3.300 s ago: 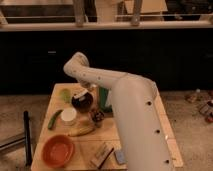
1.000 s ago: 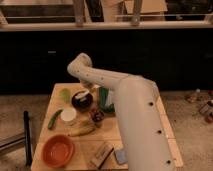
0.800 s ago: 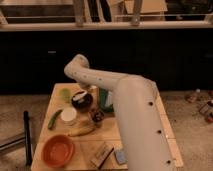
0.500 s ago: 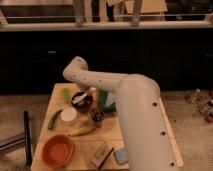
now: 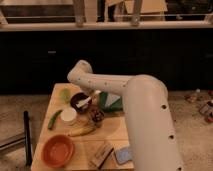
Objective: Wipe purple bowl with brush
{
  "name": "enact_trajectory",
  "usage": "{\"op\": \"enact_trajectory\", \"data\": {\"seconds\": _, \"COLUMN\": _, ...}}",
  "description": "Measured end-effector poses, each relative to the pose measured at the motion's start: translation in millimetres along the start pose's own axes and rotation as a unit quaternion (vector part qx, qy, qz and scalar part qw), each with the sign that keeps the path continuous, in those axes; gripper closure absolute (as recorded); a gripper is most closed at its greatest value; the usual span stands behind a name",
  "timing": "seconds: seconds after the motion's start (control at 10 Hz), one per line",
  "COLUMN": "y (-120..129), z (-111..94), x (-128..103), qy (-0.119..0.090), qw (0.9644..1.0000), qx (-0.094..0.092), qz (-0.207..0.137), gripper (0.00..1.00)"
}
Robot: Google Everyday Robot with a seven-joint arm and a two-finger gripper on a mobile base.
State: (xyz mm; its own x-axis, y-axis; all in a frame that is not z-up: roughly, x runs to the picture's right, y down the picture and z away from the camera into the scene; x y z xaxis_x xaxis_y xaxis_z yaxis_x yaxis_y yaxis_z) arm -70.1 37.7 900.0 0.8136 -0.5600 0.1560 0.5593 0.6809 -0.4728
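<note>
Dim, warm light from above reaches my table (image 5: 86, 143); the background is dark, and the gripper (image 5: 98, 95) above the purple bowl (image 5: 78, 102) sits shaded.

Lab-like room: wooden table (image 5: 116, 141), gripper (image 5: 89, 94) above; dark cabinets (image 5: 150, 55).

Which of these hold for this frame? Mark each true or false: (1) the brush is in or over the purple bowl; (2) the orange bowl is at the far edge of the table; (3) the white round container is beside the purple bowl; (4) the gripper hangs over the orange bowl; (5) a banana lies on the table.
1. True: the brush lies slanted across the purple bowl.
2. False: the orange bowl is at the near left corner of the table.
3. True: the white round container is just in front and left of the purple bowl.
4. False: the gripper is low by the purple bowl's right side.
5. True: the banana lies mid-table.
</note>
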Motion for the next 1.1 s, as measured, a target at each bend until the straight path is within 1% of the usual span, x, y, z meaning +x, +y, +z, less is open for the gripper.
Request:
{"op": "enact_trajectory", "data": {"seconds": 0.3, "y": 1.8, "z": 4.9, "x": 14.7, "qy": -0.001, "qw": 0.9997, "qx": -0.004, "qz": 0.022, "gripper": 0.98}}
{"op": "enact_trajectory", "data": {"seconds": 0.6, "y": -8.2, "z": 7.6, "x": 28.4, "qy": -0.005, "qw": 0.9989, "qx": -0.002, "qz": 0.046, "gripper": 0.98}}
{"op": "enact_trajectory", "data": {"seconds": 0.8, "y": -12.8, "z": 6.4, "x": 29.0, "qy": -0.01, "qw": 0.9987, "qx": 0.002, "qz": 0.051, "gripper": 0.98}}
{"op": "enact_trajectory", "data": {"seconds": 1.0, "y": -14.8, "z": 2.3, "x": 30.5, "qy": -0.021, "qw": 0.9983, "qx": 0.01, "qz": 0.053, "gripper": 0.98}}
{"op": "enact_trajectory", "data": {"seconds": 1.1, "y": -14.9, "z": -2.0, "x": 31.9, "qy": -0.032, "qw": 0.9979, "qx": 0.018, "qz": 0.054, "gripper": 0.98}}
